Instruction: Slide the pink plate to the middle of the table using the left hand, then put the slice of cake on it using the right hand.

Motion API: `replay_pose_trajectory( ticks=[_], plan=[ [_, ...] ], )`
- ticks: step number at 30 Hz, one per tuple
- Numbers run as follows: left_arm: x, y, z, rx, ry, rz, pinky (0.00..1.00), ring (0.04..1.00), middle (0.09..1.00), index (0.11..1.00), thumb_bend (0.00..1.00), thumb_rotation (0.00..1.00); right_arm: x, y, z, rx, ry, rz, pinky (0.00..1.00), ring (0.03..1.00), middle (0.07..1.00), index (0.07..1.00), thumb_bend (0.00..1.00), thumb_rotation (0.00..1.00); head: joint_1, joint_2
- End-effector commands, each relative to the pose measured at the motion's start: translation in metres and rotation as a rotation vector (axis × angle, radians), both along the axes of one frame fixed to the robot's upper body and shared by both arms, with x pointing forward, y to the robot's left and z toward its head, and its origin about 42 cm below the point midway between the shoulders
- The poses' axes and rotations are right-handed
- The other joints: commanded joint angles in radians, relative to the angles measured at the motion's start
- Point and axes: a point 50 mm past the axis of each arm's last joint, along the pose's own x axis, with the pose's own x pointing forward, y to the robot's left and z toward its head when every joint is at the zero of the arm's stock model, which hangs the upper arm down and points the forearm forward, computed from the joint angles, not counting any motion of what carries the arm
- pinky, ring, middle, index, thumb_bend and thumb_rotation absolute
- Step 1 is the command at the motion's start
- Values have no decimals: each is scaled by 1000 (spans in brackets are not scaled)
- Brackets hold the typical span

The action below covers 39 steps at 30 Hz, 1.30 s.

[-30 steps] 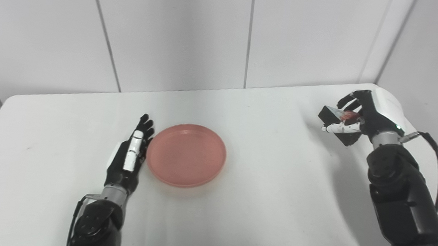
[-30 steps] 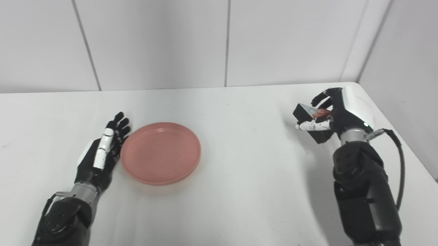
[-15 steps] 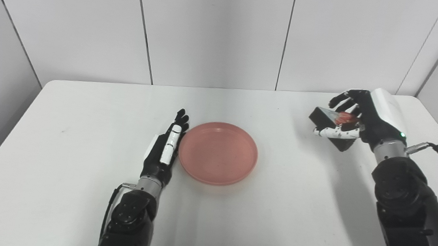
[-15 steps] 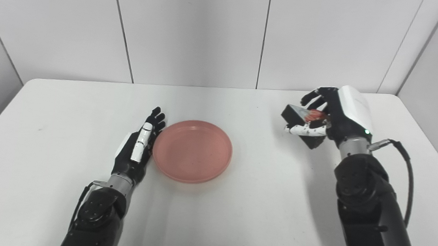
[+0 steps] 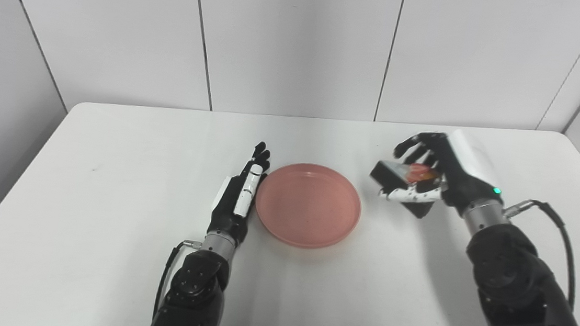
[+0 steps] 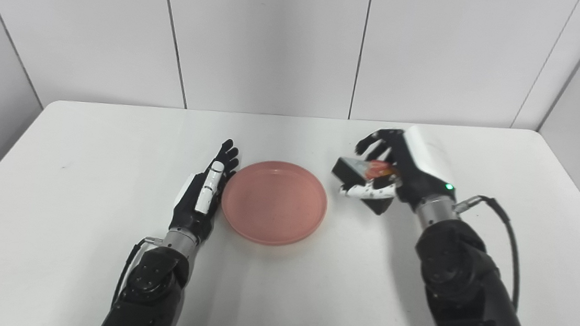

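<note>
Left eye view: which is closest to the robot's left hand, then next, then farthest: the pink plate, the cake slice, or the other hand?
From the left hand:
1. Pink plate, right beside it, at its fingers.
2. Cake slice, past the plate's far side, held above the table.
3. Right hand, wrapped around the cake, farthest right.

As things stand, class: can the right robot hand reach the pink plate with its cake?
Probably yes. The right robot hand, holding the cake, hangs just beside the plate, which lies empty; the left robot hand rests along its far side.
</note>
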Motion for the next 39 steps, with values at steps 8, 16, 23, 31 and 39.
replay_pose_trajectory(
  ticks=[8,16,23,31,39],
  plan=[
    [4,-15,9,-5,-32,-20,1000,1000,1000,1000,526,1000,18,48,23,-13,-99,129,142,221,471,486,525,0,11,6],
    [5,-16,8,-5,-34,-15,1000,1000,1000,1000,531,1000,31,81,5,-50,-76,171,113,175,470,486,525,0,8,6],
    [5,-15,8,-7,-32,-16,1000,1000,1000,1000,507,1000,40,95,-19,-73,-68,205,119,188,470,485,525,0,5,8],
    [4,-14,9,1,-36,-11,1000,1000,1000,1000,502,1000,53,104,-39,-119,-55,196,121,186,470,486,525,0,-2,16],
    [5,-12,10,2,-35,-11,1000,1000,1000,1000,505,1000,60,104,-48,-158,-67,190,222,310,443,507,519,0,-10,23]
  ],
)
